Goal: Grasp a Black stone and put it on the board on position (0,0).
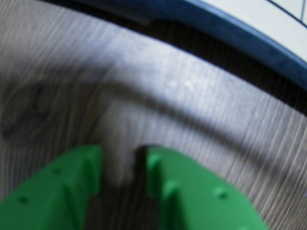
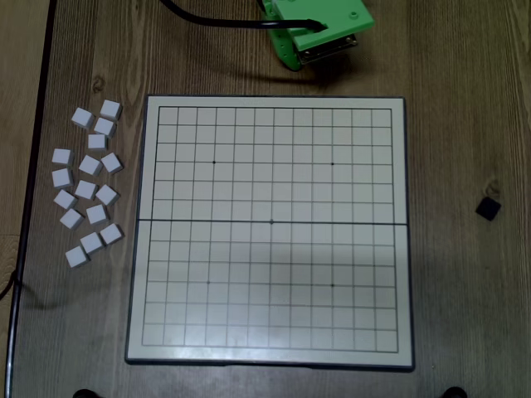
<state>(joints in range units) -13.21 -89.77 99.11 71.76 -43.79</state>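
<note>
The Black stone (image 2: 488, 207) lies alone on the wooden table, right of the board (image 2: 270, 352), well apart from the arm. The board is cream with a dark frame, and its centre dot, position (0,0) (image 2: 272, 221), sits bare on the fold line. My green arm (image 2: 319, 29) stands beyond the board's far edge. In the blurred wrist view my gripper (image 1: 123, 151) is open, its green fingers (image 1: 72, 177) spread over bare wood with nothing between them. The board's dark frame (image 1: 249, 33) crosses that view's top right. The stone does not show in the wrist view.
Several white square blocks (image 2: 87, 186) are scattered left of the board. A black cable (image 2: 216, 21) runs from the arm toward the top left. A dark strip (image 2: 33, 166) runs down the table's left side.
</note>
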